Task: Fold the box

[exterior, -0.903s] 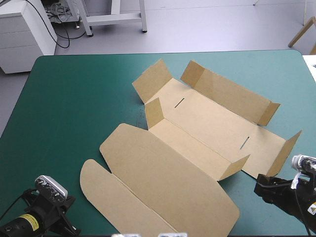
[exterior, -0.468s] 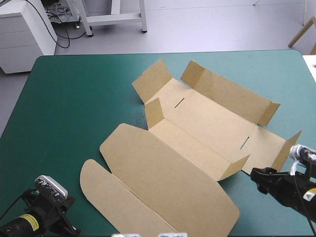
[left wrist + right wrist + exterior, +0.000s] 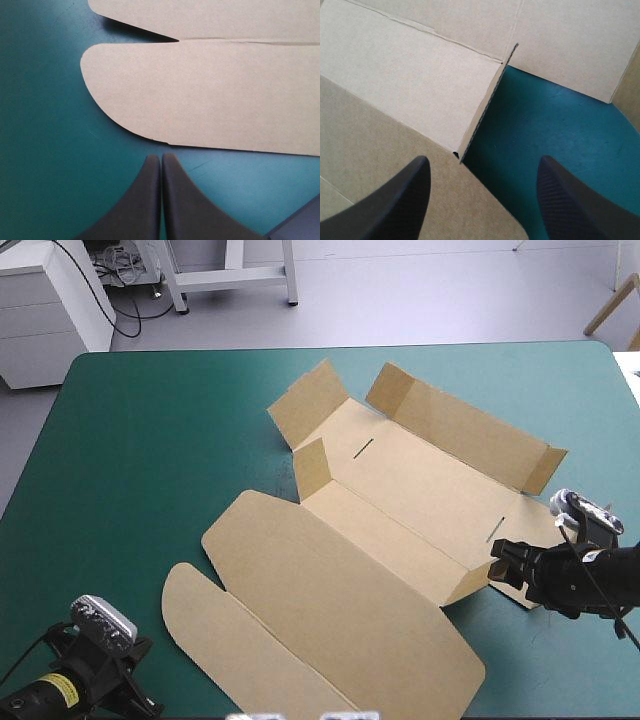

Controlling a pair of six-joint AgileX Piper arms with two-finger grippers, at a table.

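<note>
The box (image 3: 420, 485) lies partly under the right tool (image 3: 500, 565).

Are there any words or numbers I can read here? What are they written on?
No text can be read in any view.
Box: plain brown board, nothing printed on it.
Table: plain teal-green cover, no writing.
Yellow sticker by the table's near left corner: it may carry print, but it is too small to read.
</note>
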